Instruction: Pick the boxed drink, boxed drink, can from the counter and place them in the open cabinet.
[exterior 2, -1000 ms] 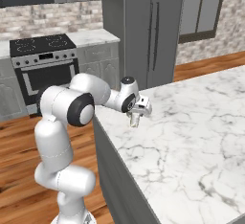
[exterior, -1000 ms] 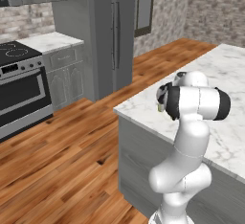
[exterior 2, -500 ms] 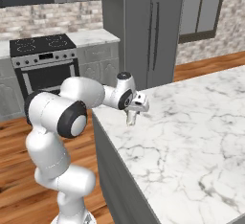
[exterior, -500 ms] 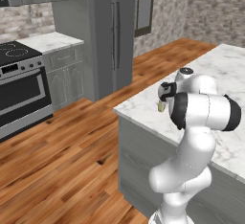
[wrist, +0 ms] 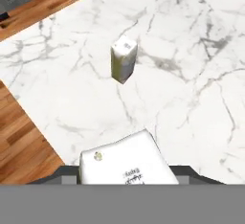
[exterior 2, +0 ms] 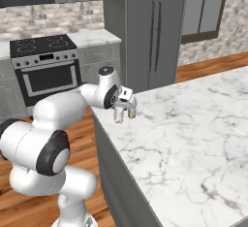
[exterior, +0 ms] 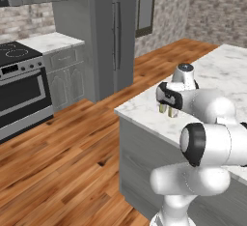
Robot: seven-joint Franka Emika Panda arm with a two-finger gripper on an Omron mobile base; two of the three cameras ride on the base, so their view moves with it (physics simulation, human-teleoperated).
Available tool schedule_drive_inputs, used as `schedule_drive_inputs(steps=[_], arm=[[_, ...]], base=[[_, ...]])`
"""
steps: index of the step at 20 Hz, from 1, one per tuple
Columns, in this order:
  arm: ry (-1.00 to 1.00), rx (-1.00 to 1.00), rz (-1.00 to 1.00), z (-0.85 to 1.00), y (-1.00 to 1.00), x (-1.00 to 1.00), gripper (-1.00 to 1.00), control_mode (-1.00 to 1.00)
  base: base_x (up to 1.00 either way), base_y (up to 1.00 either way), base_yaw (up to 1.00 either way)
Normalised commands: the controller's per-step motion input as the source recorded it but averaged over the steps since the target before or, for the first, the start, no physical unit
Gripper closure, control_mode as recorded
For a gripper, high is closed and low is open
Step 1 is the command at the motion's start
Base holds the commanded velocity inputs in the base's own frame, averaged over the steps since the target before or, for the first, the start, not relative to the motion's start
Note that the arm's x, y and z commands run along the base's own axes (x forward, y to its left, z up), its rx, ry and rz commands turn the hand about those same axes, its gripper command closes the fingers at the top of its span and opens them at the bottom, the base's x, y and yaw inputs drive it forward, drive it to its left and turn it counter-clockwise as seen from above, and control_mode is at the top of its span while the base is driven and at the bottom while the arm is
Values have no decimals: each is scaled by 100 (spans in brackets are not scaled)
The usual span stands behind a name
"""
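My gripper point(wrist: 127, 171) is shut on one boxed drink point(wrist: 125, 160), a cream-white carton that sits close at the bottom of the hand view. The other boxed drink point(wrist: 123, 59) stands upright on the white marble counter point(wrist: 191, 74), farther along the gripper's line of sight. From the base cameras the gripper point(exterior: 168, 108) point(exterior 2: 124, 112) hangs just above the counter point(exterior 2: 193, 138) near its corner, with yellowish carton sides showing between the fingers. The can and the open cabinet are out of view.
The counter's edge and corner lie right beside the gripper, with wood floor point(exterior: 62, 162) below. A steel range point(exterior: 19, 90) point(exterior 2: 46, 66) stands at the far left. A tall grey fridge-like unit point(exterior: 113, 32) point(exterior 2: 155, 27) rises behind.
The arm's elbow has swung down and round. The gripper has drifted a little toward the counter's corner, still holding the carton. The base has stayed put.
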Motion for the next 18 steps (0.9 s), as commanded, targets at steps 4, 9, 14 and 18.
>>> schedule_drive_inputs(steps=[4, 9, 14, 18], arm=[[-7, 0, 0, 55, 45, -67, 100, -100], [-6, 0, -1, 53, 29, -74, 100, -100], [-11, 0, -1, 54, 17, -82, 100, -100], [-13, 0, 0, 47, 18, -69, 100, -100]], base=[[0, 0, 0], [0, 0, 0], [0, 0, 0], [0, 0, 0]])
